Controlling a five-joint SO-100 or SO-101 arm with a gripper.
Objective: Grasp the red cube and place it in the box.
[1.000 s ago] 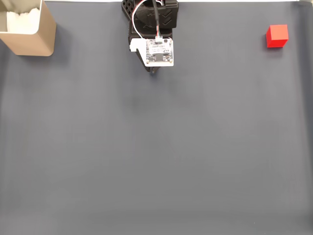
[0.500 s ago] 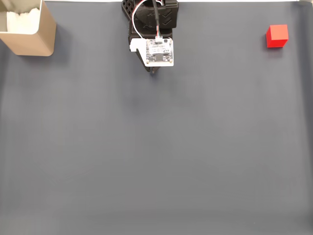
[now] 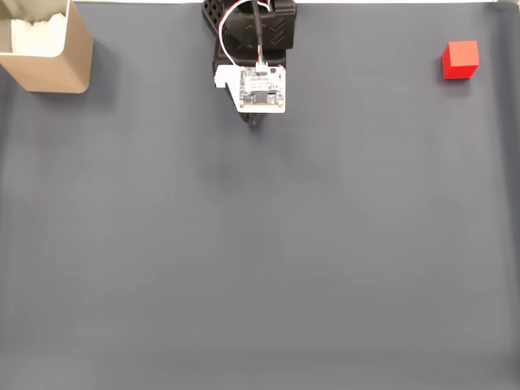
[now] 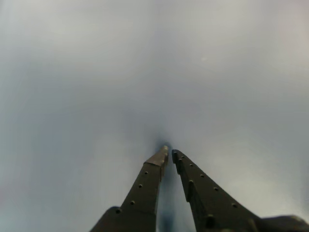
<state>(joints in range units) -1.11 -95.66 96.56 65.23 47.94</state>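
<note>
Dark grey desk [image 3: 260, 244], fixed view: red cube [image 3: 460, 60] lies untouched at 2 o'clock, box [image 3: 49, 49] at 10 o'clock; the pincer [image 4: 168, 153], closed and empty, is parked between them.

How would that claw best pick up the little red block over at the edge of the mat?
Probably from straight above, closing the fingers on two opposite flat side faces. The red cube sits flat on the grey mat with open space all around it, so any pair of sides is reachable. The gripper looks shut and must open first.
</note>
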